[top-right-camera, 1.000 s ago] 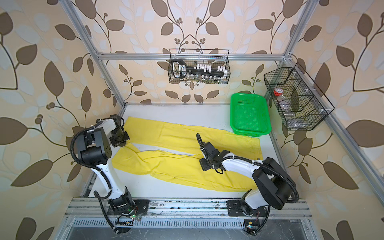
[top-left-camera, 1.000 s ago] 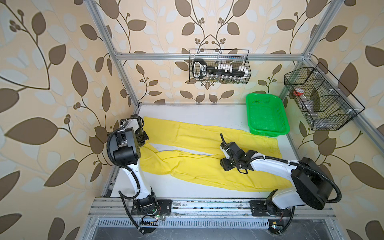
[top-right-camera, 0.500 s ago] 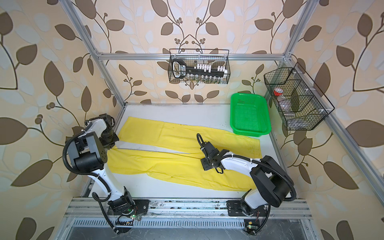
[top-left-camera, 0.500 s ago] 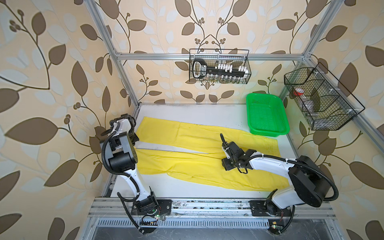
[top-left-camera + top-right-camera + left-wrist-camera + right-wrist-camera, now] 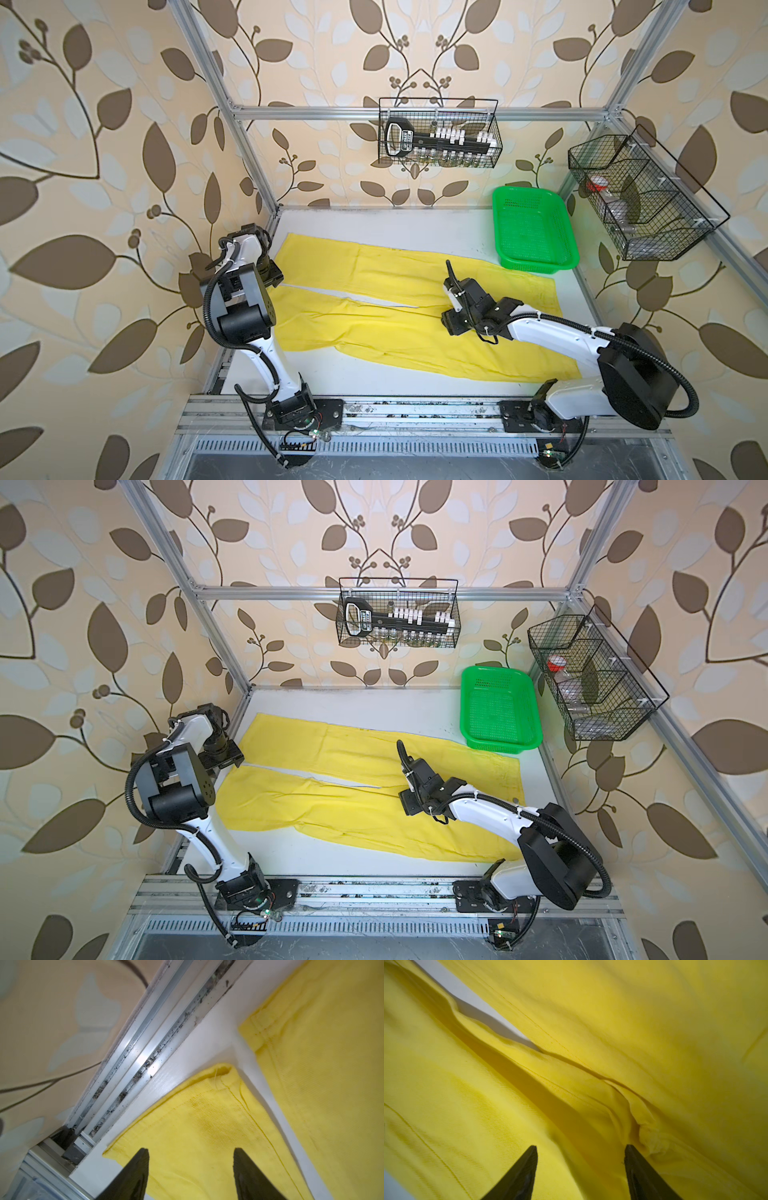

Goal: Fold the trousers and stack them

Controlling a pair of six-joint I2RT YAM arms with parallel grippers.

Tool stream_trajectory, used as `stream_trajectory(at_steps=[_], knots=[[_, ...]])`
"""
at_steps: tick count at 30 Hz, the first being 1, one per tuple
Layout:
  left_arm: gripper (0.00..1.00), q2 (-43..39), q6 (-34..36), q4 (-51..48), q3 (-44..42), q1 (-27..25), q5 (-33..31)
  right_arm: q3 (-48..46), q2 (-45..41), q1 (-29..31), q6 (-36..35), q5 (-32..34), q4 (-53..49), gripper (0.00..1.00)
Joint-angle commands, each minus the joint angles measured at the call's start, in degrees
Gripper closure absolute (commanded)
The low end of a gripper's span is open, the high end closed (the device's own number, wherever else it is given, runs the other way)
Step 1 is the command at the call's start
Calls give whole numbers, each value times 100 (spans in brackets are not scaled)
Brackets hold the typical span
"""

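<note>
Left hand [image 5: 190, 1149] wide above a hem of the trousers [image 5: 197, 1118]; right hand [image 5: 580, 1146] wide over their crotch.

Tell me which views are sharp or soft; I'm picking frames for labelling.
Both top views: evenly lit and sharp, trousers crisp. Left wrist view: glare on the metal rail, wall blurred. Right wrist view: trousers soft, fold shadowed, fingers dark.

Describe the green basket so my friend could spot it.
Start at the white table and go to its far right corner, near the black wire rack on the side wall. There sits the green basket, a shallow rectangular plastic mesh tray. It is the only green thing, unlike the yellow trousers spread beside it.
</note>
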Motion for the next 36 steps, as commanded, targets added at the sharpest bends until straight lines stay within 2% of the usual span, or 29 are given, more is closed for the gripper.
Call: stream_trajectory(at_steps=[1,8,10,16,24,30,36], knots=[[30,-805,-505,-273,-570,-58,554,312,26,161,-568,-312,258,32],[28,-1985,-1477,40,-2343,16,1160,175,11,618,-1572,-995,891,32],[28,-2245,-1672,142,-2721,31,1156,96,10,827,-1963,-1123,945,33],[28,-2371,-1898,493,-3478,139,1042,55,271,1458,-2756,-1437,1049,38],[34,-1927,-1757,943,-3792,218,954,165,979,2228,-3130,-1333,1076,47],[38,-1731,-1537,1074,-3761,227,762,154,1310,2336,-3076,-1039,1052,53],[39,-1471,-1457,1147,-3605,227,566,110,1420,2396,-3077,-1049,969,65]])
